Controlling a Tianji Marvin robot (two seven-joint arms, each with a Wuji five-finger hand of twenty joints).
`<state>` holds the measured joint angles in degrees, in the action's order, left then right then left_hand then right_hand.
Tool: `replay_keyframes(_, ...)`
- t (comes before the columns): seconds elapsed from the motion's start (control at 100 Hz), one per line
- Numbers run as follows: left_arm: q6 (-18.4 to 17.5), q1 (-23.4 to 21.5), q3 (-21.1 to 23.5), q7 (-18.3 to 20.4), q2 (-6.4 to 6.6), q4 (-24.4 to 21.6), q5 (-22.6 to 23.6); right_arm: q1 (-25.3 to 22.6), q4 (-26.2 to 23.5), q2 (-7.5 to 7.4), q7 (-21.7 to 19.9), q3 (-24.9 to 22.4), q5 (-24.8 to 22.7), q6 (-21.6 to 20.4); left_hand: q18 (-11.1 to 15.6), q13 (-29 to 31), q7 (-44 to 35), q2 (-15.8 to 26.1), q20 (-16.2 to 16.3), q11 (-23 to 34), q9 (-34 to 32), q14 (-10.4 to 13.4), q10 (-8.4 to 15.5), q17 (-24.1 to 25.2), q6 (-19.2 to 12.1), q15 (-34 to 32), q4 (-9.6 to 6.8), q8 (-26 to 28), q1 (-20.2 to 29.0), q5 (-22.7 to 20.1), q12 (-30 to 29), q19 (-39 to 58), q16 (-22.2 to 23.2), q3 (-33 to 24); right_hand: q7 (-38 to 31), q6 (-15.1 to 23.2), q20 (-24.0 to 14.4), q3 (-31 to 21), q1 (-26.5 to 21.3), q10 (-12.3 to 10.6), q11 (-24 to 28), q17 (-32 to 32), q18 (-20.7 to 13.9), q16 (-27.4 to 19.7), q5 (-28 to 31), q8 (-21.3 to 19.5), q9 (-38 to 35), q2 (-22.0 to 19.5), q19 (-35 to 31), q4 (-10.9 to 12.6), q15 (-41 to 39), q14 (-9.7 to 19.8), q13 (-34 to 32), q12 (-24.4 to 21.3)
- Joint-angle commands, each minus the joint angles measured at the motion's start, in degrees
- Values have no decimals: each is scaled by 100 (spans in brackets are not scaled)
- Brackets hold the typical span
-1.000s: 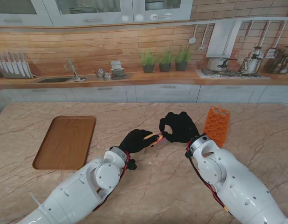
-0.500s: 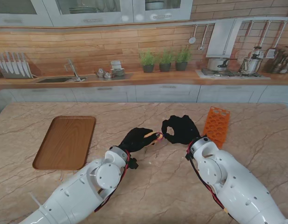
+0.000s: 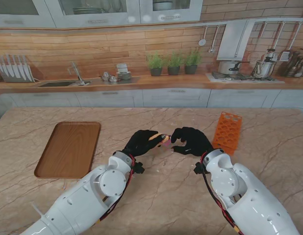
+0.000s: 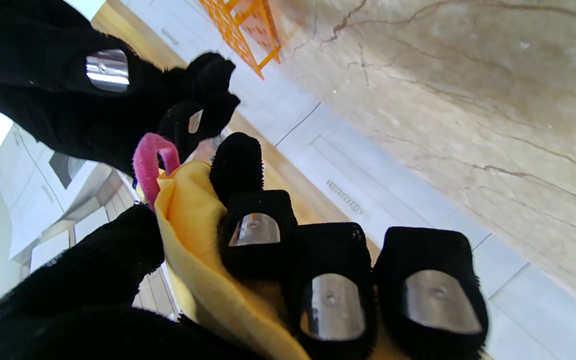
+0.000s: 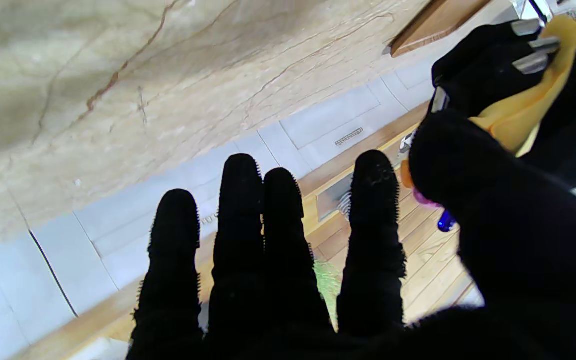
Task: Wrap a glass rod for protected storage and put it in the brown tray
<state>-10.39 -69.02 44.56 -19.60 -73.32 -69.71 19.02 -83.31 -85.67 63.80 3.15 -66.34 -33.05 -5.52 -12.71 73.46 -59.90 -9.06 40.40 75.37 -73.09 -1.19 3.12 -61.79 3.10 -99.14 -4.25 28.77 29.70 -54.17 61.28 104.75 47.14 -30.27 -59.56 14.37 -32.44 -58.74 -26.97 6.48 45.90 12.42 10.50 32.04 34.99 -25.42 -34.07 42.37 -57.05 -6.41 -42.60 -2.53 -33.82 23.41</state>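
The stand camera looks down from high over the counter (image 3: 156, 205), with kitchen cabinets across the upper frame. Each wrist camera sits close behind its own fingers, picture inverted. All three views share the orange rack (image 3: 228, 132) (image 4: 248, 25) or brown tray (image 3: 69, 148) (image 5: 433, 22).

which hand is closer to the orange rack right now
Right. The right hand sits just beside the orange rack, on its left; the left hand is farther left, holding the yellow cloth bundle.

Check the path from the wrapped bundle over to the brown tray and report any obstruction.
Nothing visible blocks it. The left hand holds the yellow bundle; bare marble table lies between it and the brown tray.
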Motion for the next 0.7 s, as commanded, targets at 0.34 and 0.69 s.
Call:
replay_keyframes(0.34, -230, 103, 186, -141, -30, 126, 30, 7, -61, 174, -718, -91, 2199, 701, -122, -58, -200, -95, 28, 674, -374, 269, 518, -61, 500, -594, 63, 89, 159, -196, -20, 1523, -43, -303, 1299, -634, -475, 445, 113, 60, -218, 144, -162, 254, -918, -409, 467, 63, 139, 180, 14, -28, 17, -100)
replay_keyframes(0.69, -278, 121, 245, -107, -33, 118, -63, 235, 58, 411, -786, 13, 3813, 1319, -124, -58, -186, -84, 82, 617, -379, 259, 524, -61, 506, -573, 96, 106, 144, -143, 16, 1523, -39, -361, 1465, -506, -699, 905, 73, 116, -196, 118, -276, 421, -912, -417, 775, -428, 186, 338, -121, 0, 121, 7)
